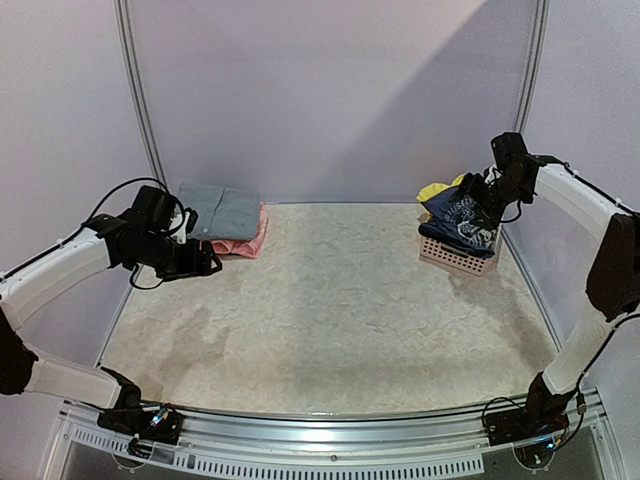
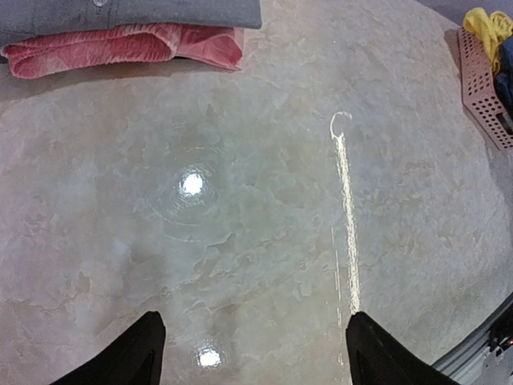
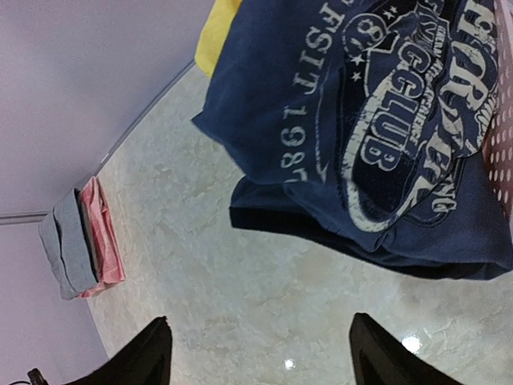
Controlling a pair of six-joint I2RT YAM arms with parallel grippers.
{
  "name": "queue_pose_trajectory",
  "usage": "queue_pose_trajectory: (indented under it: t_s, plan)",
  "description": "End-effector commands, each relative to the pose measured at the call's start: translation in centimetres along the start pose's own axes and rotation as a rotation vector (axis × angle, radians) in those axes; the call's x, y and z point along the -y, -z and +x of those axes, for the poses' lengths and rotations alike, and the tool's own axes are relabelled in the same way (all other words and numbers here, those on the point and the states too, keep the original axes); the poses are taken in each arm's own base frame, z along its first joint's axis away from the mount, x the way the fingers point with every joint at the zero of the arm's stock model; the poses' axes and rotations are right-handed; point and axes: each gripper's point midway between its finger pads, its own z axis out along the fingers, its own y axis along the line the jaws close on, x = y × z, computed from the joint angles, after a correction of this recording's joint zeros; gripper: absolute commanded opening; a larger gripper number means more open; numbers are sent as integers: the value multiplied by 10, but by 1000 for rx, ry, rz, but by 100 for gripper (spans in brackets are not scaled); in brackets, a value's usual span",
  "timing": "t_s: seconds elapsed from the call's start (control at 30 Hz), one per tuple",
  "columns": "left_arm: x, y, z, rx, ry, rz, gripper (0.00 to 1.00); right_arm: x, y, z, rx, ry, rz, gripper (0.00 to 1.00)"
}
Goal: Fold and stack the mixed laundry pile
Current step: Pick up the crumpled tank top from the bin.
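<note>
Tabletop [image 1: 340, 330] beige, marbled, glossy; pale lilac walls [image 1: 330, 90] behind. Grey shirt [image 1: 222, 208] lies folded on pink garment [image 1: 245, 245] in far-left corner, just beyond left gripper [image 2: 252, 341], which is above bare surface, jaws wide apart and empty. Navy top [image 3: 377, 136] and yellow piece [image 3: 212, 36] spill over pink basket [image 1: 455, 258], far right. Right gripper [image 3: 260, 345] is beside them, spread wide, apparently touching nothing.

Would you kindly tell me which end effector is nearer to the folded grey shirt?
Left. The left end effector hovers close to the near edge of the grey shirt; the right end effector is far off to the right, by the pink basket.
</note>
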Motion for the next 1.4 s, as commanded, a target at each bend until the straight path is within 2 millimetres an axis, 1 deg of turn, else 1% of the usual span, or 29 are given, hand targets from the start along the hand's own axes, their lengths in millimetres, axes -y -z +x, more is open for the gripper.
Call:
queue_pose_trajectory:
  t_s: [0.0, 0.17, 0.27, 0.37, 0.5, 0.63, 0.73, 0.87, 1.03, 1.1, 1.17, 1.23, 1.37]
  plan:
    - [9, -7, 8, -35, -14, 37, 78, 19, -17, -13, -30, -45, 23, 72]
    - [10, -11, 12, -60, -15, 42, 77, 25, -42, -10, -76, -89, 15, 63]
    - [11, -14, 13, -77, -19, 46, 77, 32, -55, -7, -94, -109, 32, 61]
    - [11, -17, 14, -91, -25, 41, 76, 41, -64, -6, -100, -122, 57, 58]
    - [9, -20, 16, -108, -34, 34, 76, 48, -73, -4, -109, -135, 65, 54]
    - [10, -23, 17, -119, -41, 36, 75, 54, -77, -8, -105, -145, 74, 49]
    - [10, -24, 16, -124, -49, 37, 75, 57, -78, -12, -99, -152, 71, 40]
    - [11, -25, 15, -133, -64, 35, 75, 60, -82, -12, -100, -155, 72, 33]
    - [13, -26, 13, -145, -78, 38, 74, 64, -86, -11, -102, -156, 79, 33]
    - [13, -27, 13, -151, -81, 38, 74, 65, -87, -10, -105, -153, 85, 37]
    - [13, -28, 13, -153, -82, 38, 74, 68, -87, -8, -110, -152, 98, 46]
    - [13, -29, 13, -156, -82, 38, 74, 71, -86, -7, -110, -141, 114, 51]
    - [13, -30, 15, -160, -79, 42, 73, 75, -86, -7, -111, -114, 138, 53]
